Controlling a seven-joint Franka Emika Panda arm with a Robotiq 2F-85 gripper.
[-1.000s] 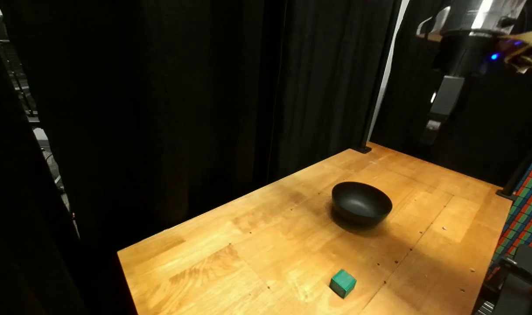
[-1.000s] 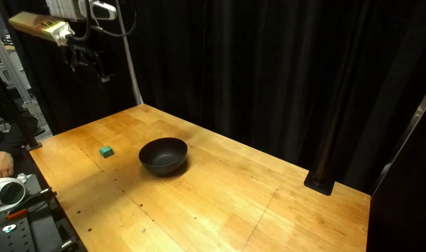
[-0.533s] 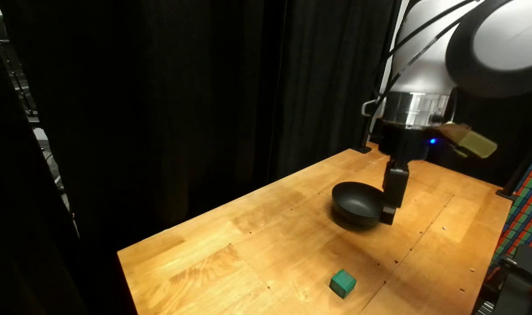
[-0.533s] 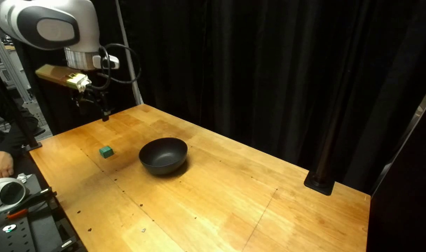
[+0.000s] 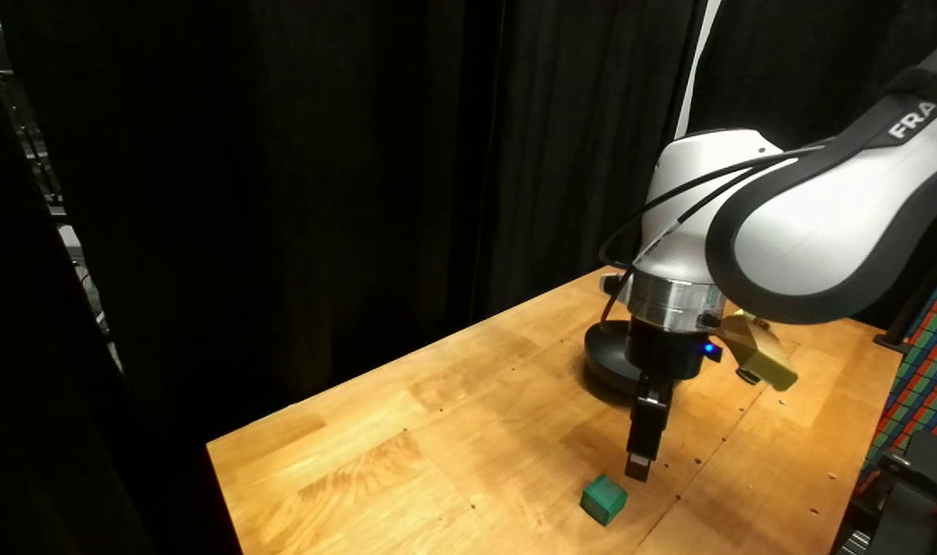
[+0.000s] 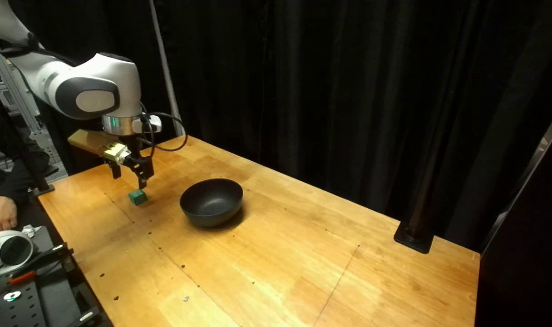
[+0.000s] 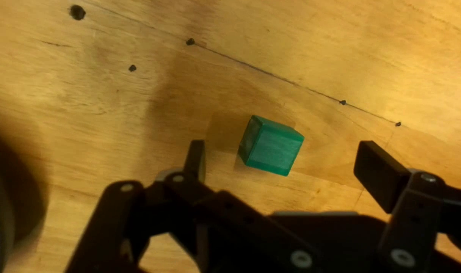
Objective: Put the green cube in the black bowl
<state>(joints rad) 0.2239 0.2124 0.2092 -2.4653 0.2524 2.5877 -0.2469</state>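
Green cube [image 7: 272, 148]: on wooden table [image 6: 280, 254], unmoved; between the fingers [image 7: 382, 176] in the wrist view — apart from both, faces turned askew to them. Gripper [image 6: 129, 180]: fingers spread wide; lower, nearer the cube than half a second ago. Black bowl [image 5: 610, 364]: off beside the fingers — partly behind the gripper in an exterior view.

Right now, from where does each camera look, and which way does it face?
In an exterior view: raised, looking down across the table toward curtains; the arm enters at picture right.
In an exterior view: also raised, facing down over the black bowl; arm, gripper and a person's hand at picture left.
Wrist view: on the arm, above the green cube, facing down; the gripper's open fingers show.
Both exterior views share the cube, bowl and gripper.
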